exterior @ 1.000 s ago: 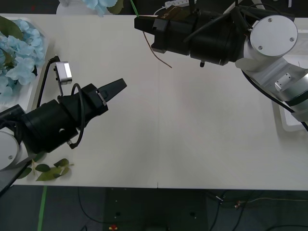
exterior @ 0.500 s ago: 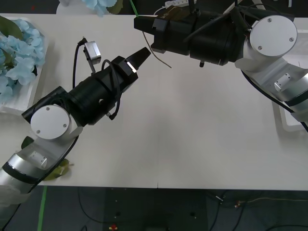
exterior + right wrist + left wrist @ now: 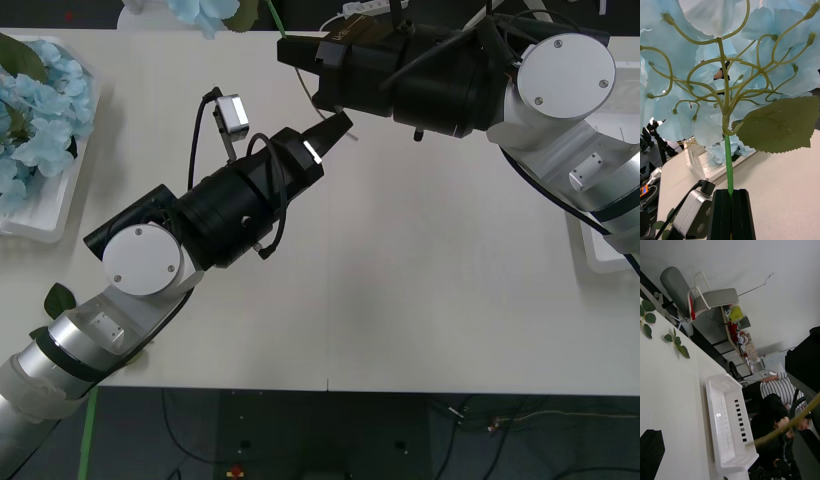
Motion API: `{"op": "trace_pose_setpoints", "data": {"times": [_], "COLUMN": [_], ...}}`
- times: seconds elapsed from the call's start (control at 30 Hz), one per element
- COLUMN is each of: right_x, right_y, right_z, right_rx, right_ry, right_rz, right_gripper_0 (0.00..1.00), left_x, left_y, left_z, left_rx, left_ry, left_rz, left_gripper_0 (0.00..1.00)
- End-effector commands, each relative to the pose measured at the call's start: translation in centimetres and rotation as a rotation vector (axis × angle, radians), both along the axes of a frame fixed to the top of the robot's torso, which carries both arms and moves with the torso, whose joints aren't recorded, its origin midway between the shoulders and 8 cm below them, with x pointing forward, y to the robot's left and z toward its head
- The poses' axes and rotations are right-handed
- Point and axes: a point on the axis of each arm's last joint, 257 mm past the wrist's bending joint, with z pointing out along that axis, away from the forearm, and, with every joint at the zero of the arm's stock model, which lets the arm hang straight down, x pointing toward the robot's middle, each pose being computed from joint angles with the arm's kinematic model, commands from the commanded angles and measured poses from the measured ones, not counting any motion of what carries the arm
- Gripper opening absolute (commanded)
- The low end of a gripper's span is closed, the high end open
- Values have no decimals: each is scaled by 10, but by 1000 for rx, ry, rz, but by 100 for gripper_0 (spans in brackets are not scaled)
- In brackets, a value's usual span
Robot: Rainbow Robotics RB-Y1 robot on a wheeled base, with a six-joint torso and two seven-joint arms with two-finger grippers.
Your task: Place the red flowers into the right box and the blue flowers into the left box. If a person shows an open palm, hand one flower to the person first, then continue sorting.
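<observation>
Presently I log one blue flower [image 3: 730, 67], stem clamped between the closed black fingers of the right gripper [image 3: 731, 195], near the table's [image 3: 420, 280] far edge. Its long axis runs out from the fingertips, bloom beyond that edge. The left gripper [image 3: 335, 128], fingers wide open, points at that stem, just short of the right gripper. The left box [image 3: 50, 225], holding blue flowers, lies well leftward; a handover looks likely.

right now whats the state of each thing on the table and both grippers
right gripper: shut on the blue flower's green stem, at the table's far edge
blue flower: held upright, off the table
left gripper: reaching toward the right gripper, near the dangling stem end
left box: holding several blue flowers
right box: mostly hidden behind the right arm
</observation>
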Motion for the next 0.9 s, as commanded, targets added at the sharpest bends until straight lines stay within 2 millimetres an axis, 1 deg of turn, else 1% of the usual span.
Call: {"op": "trace_pose_setpoints", "data": {"times": [0.03,0.2,0.27,0.47,0.6,0.63,0.7,0.8,0.9], "right_x": [-17,-17,-16,-16,-15,-15,-15,-15,-15], "right_y": [18,17,17,17,17,17,17,17,17], "right_z": [10,11,12,13,14,14,14,15,15], "right_rx": [16,19,22,24,27,28,29,30,30], "right_ry": [-36,-38,-38,-38,-39,-38,-38,-38,-38], "right_rz": [42,40,36,34,32,33,32,33,30], "right_gripper_0": [0,0,0,0,0,0,0,0,0], "left_x": [-6,3,7,32,43,44,47,49,49], "left_y": [-20,-19,-19,-24,-26,-26,-26,-26,-28], "left_z": [27,46,51,57,60,60,64,69,72], "left_rx": [11,-23,-22,8,6,5,8,4,2], "left_ry": [-90,-114,-122,-137,-142,-141,-148,-154,-157], "left_rz": [-17,5,11,28,49,51,54,57,53], "left_gripper_0": [100,100,100,100,100,99,89,84,82]}}
